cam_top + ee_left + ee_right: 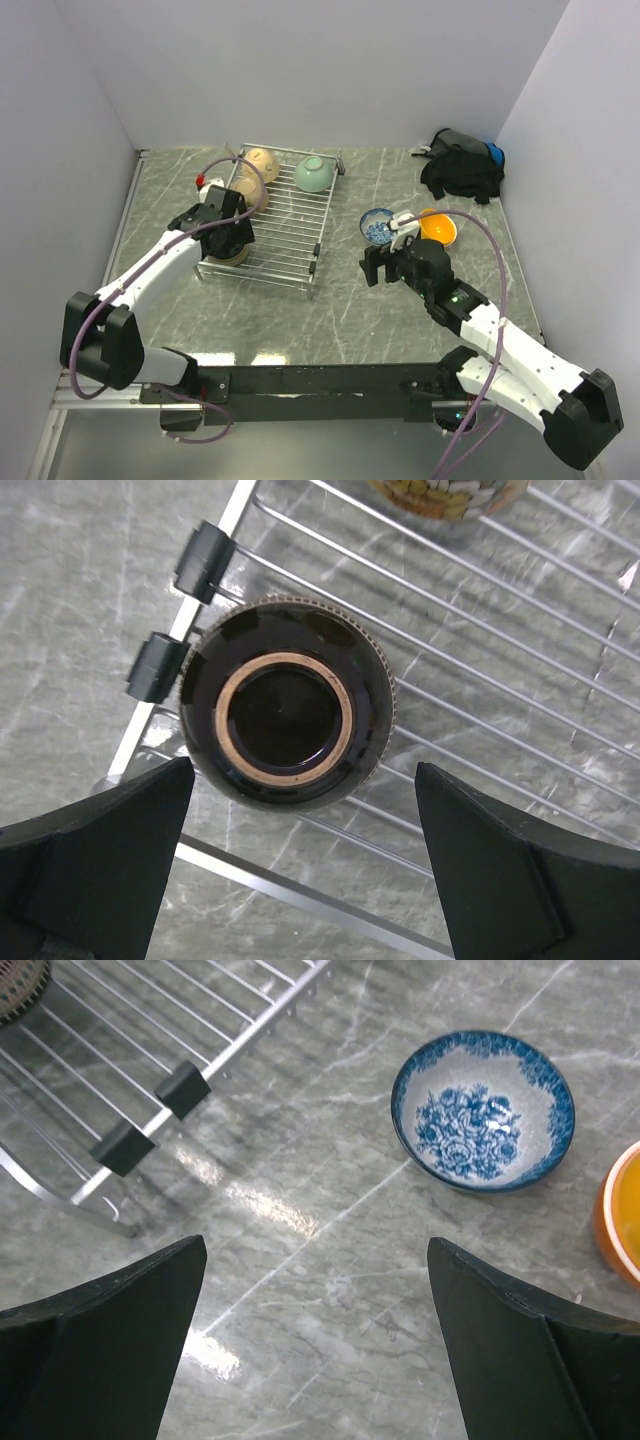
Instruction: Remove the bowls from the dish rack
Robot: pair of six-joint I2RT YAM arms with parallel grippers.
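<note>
The left gripper (305, 790) hangs wide open above the dark brown bowl (285, 715), fingers toward its 4 and 8 o'clock, placed, I judge, to clamp its sides. The bowl lies upside down at the dish rack's (300, 895) 7 o'clock corner. The right gripper (315, 1270) is equally wide and empty — the blue-patterned bowl (482, 1110) at its 1 o'clock is already out.

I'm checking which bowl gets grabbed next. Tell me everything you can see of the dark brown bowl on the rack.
The dark brown bowl sits upside down on the wires of the dish rack, in its near-left corner beside two black clips. Its glaze looks glossy, ceramic, with a bare tan foot ring and a finely ribbed rim. The left gripper hangs above it, jaws open, not touching.
</note>
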